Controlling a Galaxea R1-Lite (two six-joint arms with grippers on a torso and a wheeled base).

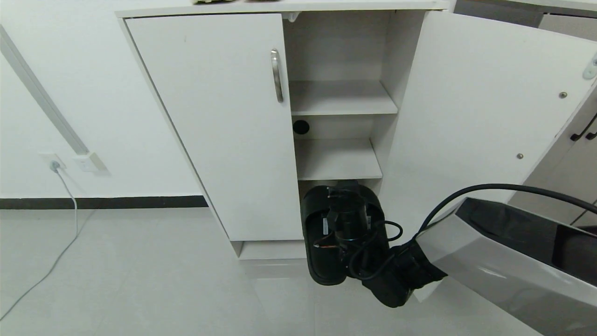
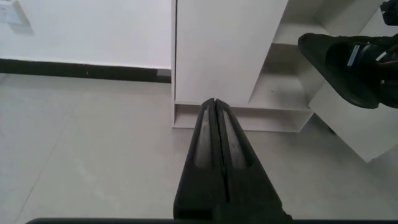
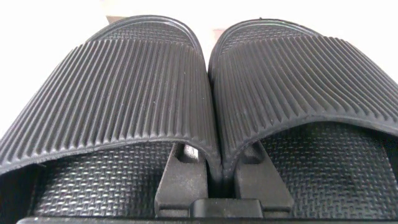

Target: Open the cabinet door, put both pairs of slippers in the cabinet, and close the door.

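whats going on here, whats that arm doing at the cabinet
The right gripper holds a pair of black ribbed rubber slippers, pinched side by side, at the opening of the lowest compartment of the white wooden cabinet. The cabinet's right door stands open and its left door is shut. The left gripper, shut on nothing, hangs above the pale floor.

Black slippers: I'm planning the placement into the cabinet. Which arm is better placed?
Right. The right gripper is shut on the black slippers before the cabinet's open lowest compartment; the left gripper is shut, empty, back over the floor.
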